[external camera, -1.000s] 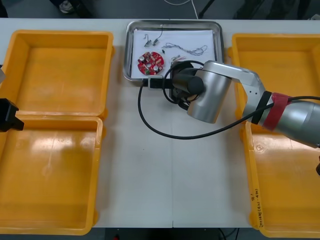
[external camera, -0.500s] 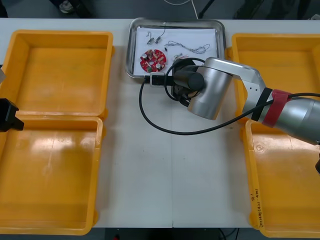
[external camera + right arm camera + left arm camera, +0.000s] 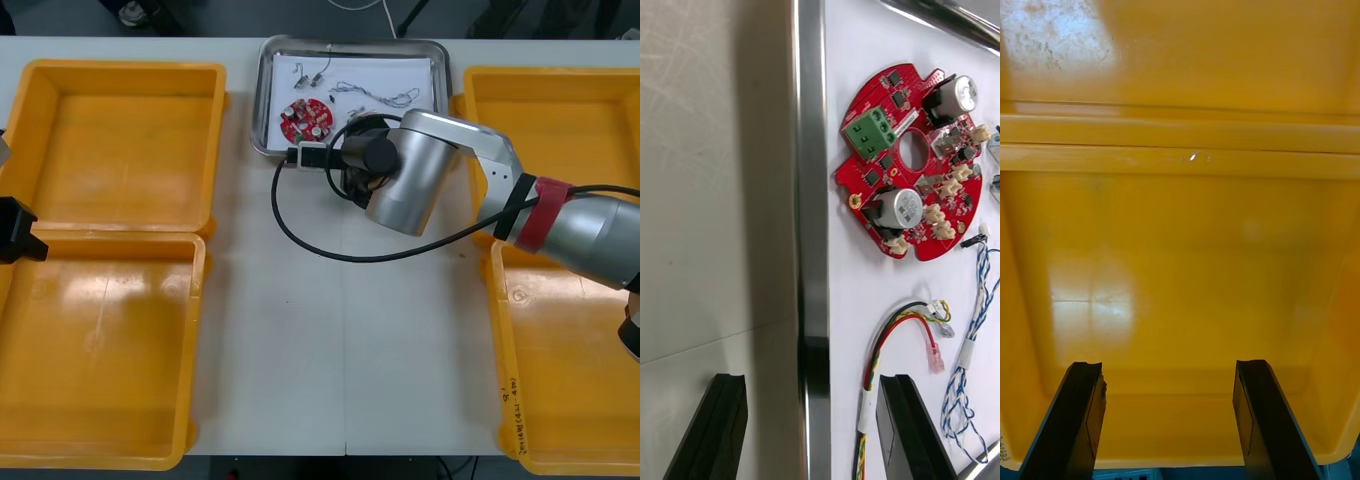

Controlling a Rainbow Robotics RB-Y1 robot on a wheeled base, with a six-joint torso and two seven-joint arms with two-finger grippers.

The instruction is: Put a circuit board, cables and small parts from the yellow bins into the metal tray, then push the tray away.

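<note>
Tray (image 3: 420,43) at 12 o'clock holds board (image 3: 306,119), cables (image 3: 375,95), small parts (image 3: 318,72); loading judged done, push too. Right pincer (image 3: 811,382), spread apart, straddles its 6 o'clock rim. Left pincer (image 3: 1169,367), apart, waits at 9 o'clock.

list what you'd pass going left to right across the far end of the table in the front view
far left yellow bin → metal tray → red circuit board → cable → far right yellow bin
</note>
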